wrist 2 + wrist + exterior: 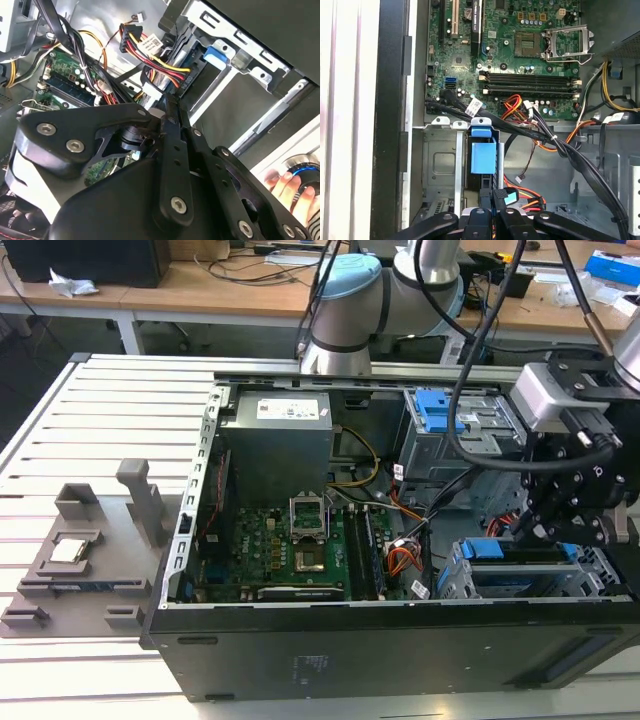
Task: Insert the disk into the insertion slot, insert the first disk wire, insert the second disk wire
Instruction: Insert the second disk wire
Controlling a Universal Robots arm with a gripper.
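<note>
Disk [525,552]: blue-framed, seated in the insertion slot [500,585] at the case's near corner on the exterior view's right.

Gripper [560,530]: just above the disk's rear end, among cabling; fingers drawn close together in both wrist views, contents not discernible.

Red cable [517,192]: lies beside the blue carrier tab [483,157].

Hazards, judged: black cable bundle [560,145] crosses close by and could snag the linkage.

Writing: white labels present, none legible.
</note>
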